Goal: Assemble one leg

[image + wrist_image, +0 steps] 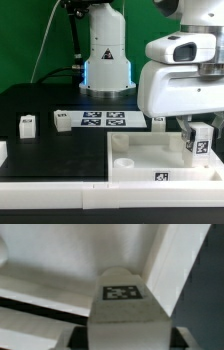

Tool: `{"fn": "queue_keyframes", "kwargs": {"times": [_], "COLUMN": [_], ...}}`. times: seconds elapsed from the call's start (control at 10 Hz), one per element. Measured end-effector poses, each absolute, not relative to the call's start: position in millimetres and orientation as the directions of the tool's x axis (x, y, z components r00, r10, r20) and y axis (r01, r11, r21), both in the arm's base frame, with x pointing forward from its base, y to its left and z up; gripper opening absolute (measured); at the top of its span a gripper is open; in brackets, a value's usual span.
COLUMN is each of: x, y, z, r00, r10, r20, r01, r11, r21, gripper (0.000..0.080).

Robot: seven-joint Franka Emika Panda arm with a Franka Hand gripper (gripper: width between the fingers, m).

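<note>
Exterior view, from its left: a loose leg (27, 124) stands on the black bench (50, 150), another (62, 121) beside the marker board (103, 120). The large white panel (165, 160) lies at right. Above its right part, the tool (198, 146) pinches an upright leg (199, 140), tag facing the wrist camera.

White leg (122, 308) (black-and-white checkered tag), white panel (140, 160), black table (40, 150), seemingly green backdrop (25, 40).

Leg (199, 140) over panel (150, 160) (exterior view's right), marker board (102, 120) behind, spare leg (27, 124) left.
</note>
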State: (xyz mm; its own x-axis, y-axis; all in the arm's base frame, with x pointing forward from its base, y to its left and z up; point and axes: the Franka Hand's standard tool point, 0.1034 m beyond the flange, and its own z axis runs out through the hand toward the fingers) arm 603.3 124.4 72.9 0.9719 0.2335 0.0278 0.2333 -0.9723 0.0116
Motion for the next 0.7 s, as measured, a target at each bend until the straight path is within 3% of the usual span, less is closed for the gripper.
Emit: {"fn": "queue_keyframes", "kwargs": {"times": [0.3, 0.7], "x": [604.4, 603.1], "y": [121.7, 109.7], "z": [72.4, 73.7], "r00": [0.973, 0.797], "r10": [-0.229, -0.601], "r20": [0.031, 0.062], "r01": [-0.229, -0.603], "r11": [-0.973, -0.797], "r21": [-0.009, 0.021], "gripper": [0.0291, 0.0305]}}
